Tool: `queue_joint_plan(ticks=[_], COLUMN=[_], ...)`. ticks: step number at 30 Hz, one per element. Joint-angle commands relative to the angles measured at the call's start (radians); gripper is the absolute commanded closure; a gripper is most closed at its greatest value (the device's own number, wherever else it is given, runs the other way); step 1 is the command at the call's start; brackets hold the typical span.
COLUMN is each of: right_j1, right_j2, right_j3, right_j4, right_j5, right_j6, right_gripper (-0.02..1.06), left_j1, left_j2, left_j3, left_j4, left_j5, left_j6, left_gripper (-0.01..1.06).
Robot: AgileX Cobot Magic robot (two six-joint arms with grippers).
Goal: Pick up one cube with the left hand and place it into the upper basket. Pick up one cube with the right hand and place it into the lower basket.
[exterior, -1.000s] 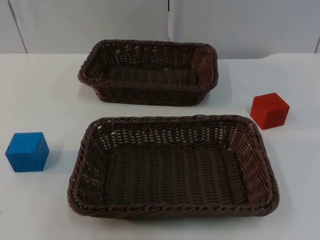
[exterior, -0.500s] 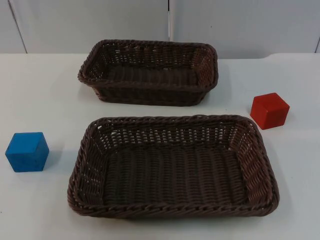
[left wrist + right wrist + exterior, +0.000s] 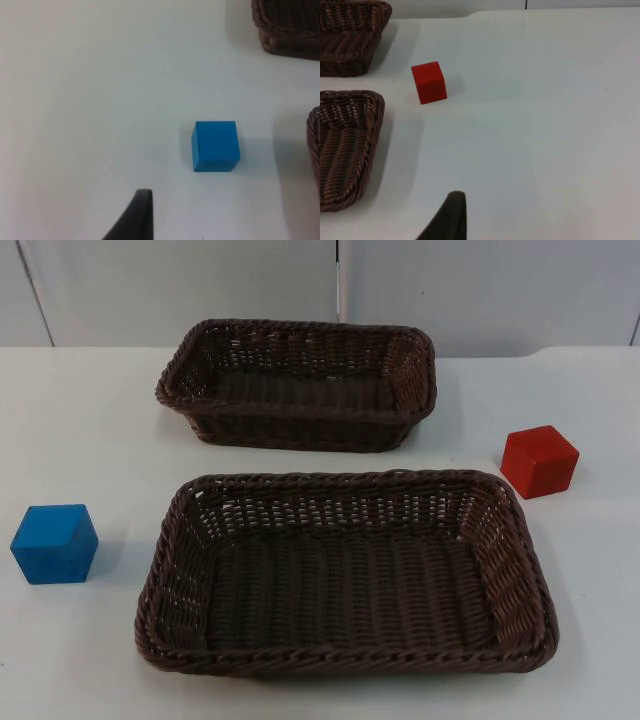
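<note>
A blue cube [image 3: 55, 543] rests on the white table left of the lower basket [image 3: 345, 660]. In the left wrist view the blue cube [image 3: 215, 146] lies on bare table, and my left gripper [image 3: 134, 216] hangs above the table a short way from it, touching nothing. A red cube [image 3: 539, 461] stands right of the gap between the two baskets. My right gripper [image 3: 449, 216] is held over open table, well away from the red cube [image 3: 429, 82]. The upper basket [image 3: 300, 412] sits at the back, dark brown wicker with nothing in it. The lower basket holds nothing either.
The grey partition wall [image 3: 200, 290] closes the table behind the upper basket. Bare white table [image 3: 545, 125] spreads around the red cube, and more bare table [image 3: 90, 100] lies beside the blue cube. Basket corners [image 3: 290, 25] stand near the blue cube.
</note>
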Motion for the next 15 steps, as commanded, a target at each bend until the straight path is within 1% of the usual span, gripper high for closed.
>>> queue_joint_plan(ticks=[1, 2, 3, 7, 9, 13, 15], right_j1=[-0.004, -0.004, -0.004, -0.004, -0.004, -0.004, -0.004], right_j2=[-0.003, -0.003, -0.003, -0.003, -0.003, -0.003, -0.003], right_j3=[0.003, 0.003, 0.003, 0.003, 0.003, 0.003, 0.003], right_j4=[-0.002, -0.002, -0.002, -0.002, -0.002, -0.002, -0.002], right_j5=[-0.007, -0.007, -0.007, -0.007, -0.007, -0.007, -0.007], right_j6=[0.002, 0.002, 0.002, 0.002, 0.002, 0.002, 0.002], right_gripper=[0.00, 0.00, 0.00, 0.00, 0.00, 0.00, 0.00], left_j1=[0.003, 0.003, 0.003, 0.003, 0.003, 0.003, 0.003], left_j2=[0.022, 0.048, 0.048, 0.118, 0.133, 0.204, 0.226], left_j3=[-0.006, -0.006, -0.006, -0.006, -0.008, -0.053, -0.071], left_j4=[-0.013, -0.014, -0.014, -0.023, -0.038, -0.127, -0.139], left_j5=[-0.038, -0.061, -0.061, -0.111, -0.118, -0.120, -0.122], left_j6=[-0.005, 0.001, 0.001, 0.035, 0.053, 0.162, 0.177], left_gripper=[0.00, 0.00, 0.00, 0.00, 0.00, 0.00, 0.00])
